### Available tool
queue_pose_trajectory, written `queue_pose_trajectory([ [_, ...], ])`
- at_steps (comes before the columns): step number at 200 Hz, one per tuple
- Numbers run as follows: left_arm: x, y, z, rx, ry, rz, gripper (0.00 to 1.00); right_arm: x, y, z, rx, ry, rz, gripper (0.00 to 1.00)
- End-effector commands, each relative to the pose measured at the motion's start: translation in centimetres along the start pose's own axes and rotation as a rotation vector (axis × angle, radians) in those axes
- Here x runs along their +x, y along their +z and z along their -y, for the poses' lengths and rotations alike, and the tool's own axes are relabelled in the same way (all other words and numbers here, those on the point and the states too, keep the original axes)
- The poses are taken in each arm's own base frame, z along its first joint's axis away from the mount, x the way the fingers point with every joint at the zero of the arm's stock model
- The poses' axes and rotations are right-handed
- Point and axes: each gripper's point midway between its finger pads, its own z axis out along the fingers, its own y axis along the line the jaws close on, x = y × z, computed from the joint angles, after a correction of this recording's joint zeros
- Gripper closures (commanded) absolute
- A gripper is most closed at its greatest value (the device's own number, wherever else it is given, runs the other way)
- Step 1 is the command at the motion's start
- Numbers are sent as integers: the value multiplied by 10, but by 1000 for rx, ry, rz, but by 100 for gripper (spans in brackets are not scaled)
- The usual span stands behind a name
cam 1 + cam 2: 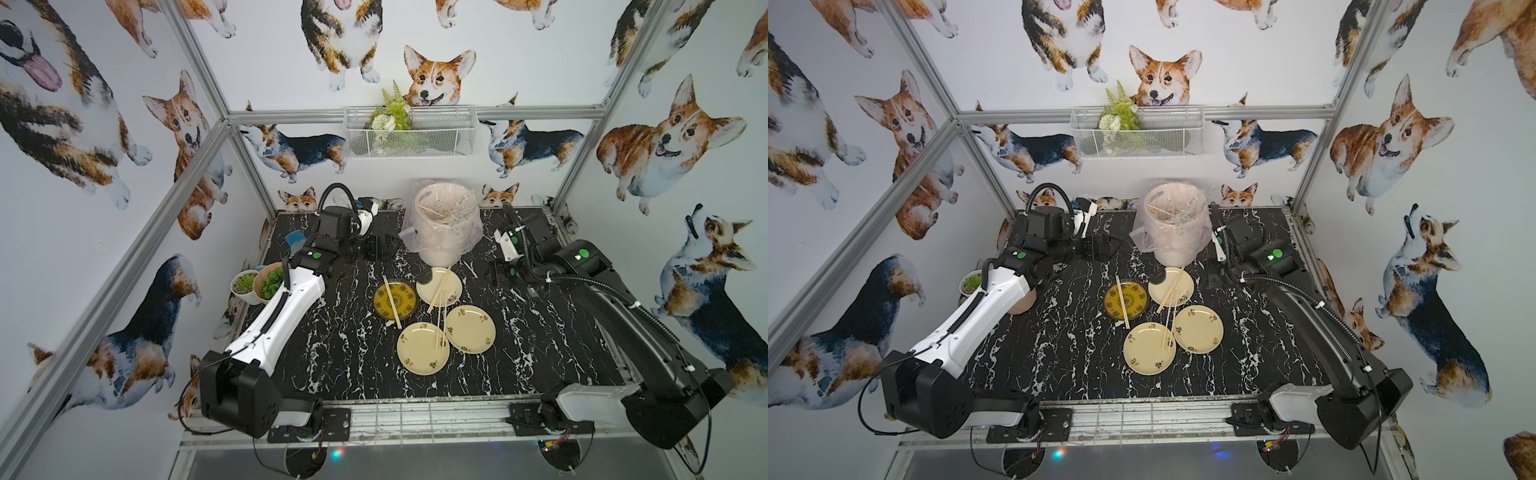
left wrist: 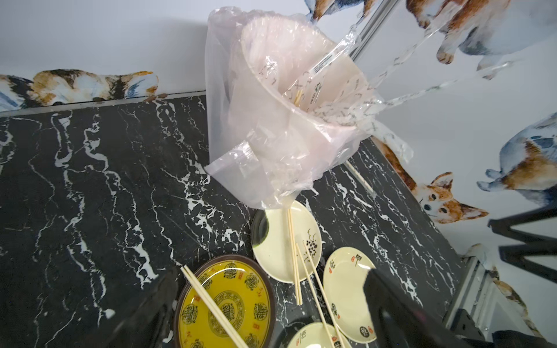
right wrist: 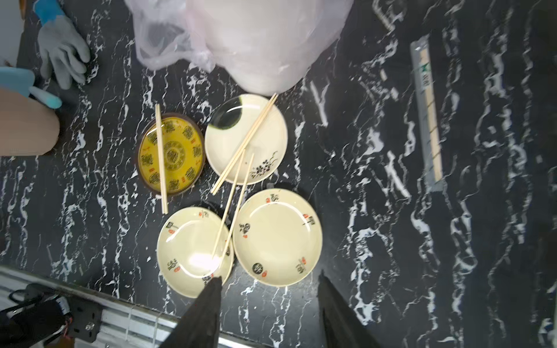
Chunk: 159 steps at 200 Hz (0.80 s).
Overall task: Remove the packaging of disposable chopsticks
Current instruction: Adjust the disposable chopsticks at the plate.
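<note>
Corgi-printed walls are set round a black, white-veined table, on which four plates are grouped. Most of the work appears to be done: bare chopsticks are laid over the yellow plate and over two of the cream plates, and emptied sleeves are crammed into the lined bin at the back. One wrapped pair is left to be opened. It lies flat on the table, well apart from the plates, and the fourth plate is unfilled. Nothing is held: the left gripper is spread wide, and the right gripper is parted with nothing between its fingers. A green mark is printed on the wrapper, but it is too blurred to be read; the dark characters on the plates cannot be made out either.
</note>
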Motion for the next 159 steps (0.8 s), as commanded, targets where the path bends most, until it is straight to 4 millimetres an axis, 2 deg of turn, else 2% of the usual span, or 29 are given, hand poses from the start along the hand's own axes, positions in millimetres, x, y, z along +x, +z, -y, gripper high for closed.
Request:
queue_pose_trajectory([
  [1, 6, -6, -7, -48, 43, -26, 0, 3, 17, -20, -5, 107, 48, 47],
  [17, 4, -11, -4, -45, 44, -20, 0, 10, 41, -37, -4, 102, 37, 48],
  [51, 0, -27, -1, -69, 73, -7, 0, 22, 102, -59, -3, 131, -21, 53],
  [79, 0, -32, 2, -64, 73, 7, 0, 30, 141, -63, 72, 85, -92, 55],
  [107, 0, -31, 2, -60, 71, 7, 0, 40, 166, -54, 167, 50, -149, 51],
  [159, -4, -36, 4, -60, 82, 22, 0, 56, 196, -45, 249, -2, -226, 48],
])
